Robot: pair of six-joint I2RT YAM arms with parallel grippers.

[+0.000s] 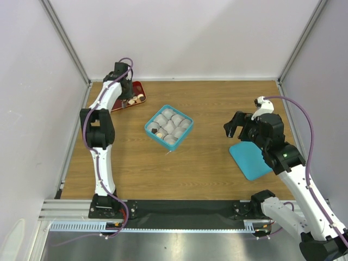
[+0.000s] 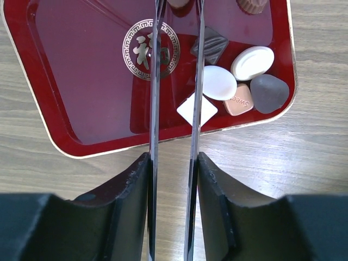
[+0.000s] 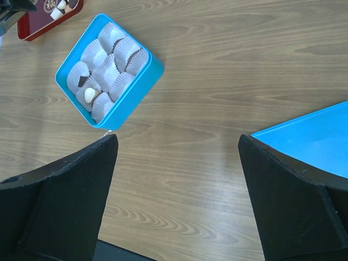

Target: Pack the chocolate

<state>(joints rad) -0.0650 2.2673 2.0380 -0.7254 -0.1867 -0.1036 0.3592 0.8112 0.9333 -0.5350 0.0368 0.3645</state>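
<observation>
Several chocolate pieces (image 2: pixel 219 82), white, tan and dark, lie in the right corner of the red tray (image 2: pixel 81 81) at the table's far left (image 1: pixel 120 104). My left gripper (image 2: pixel 178 6) hangs over the tray, holding thin metal tongs, their arms a narrow gap apart. A brown piece (image 2: pixel 178 2) shows between them at the frame's top edge; contact is unclear. The teal box (image 1: pixel 168 126) of white paper cups holds a white piece (image 3: pixel 88 95) and a dark piece (image 3: pixel 81 81). My right gripper (image 3: pixel 176 138) is open and empty above bare wood, right of the box.
The teal lid (image 1: pixel 250 157) lies flat at the right, under my right arm; its corner also shows in the right wrist view (image 3: pixel 310 136). Grey walls with metal posts close in the table on three sides. A black strip runs along the near edge.
</observation>
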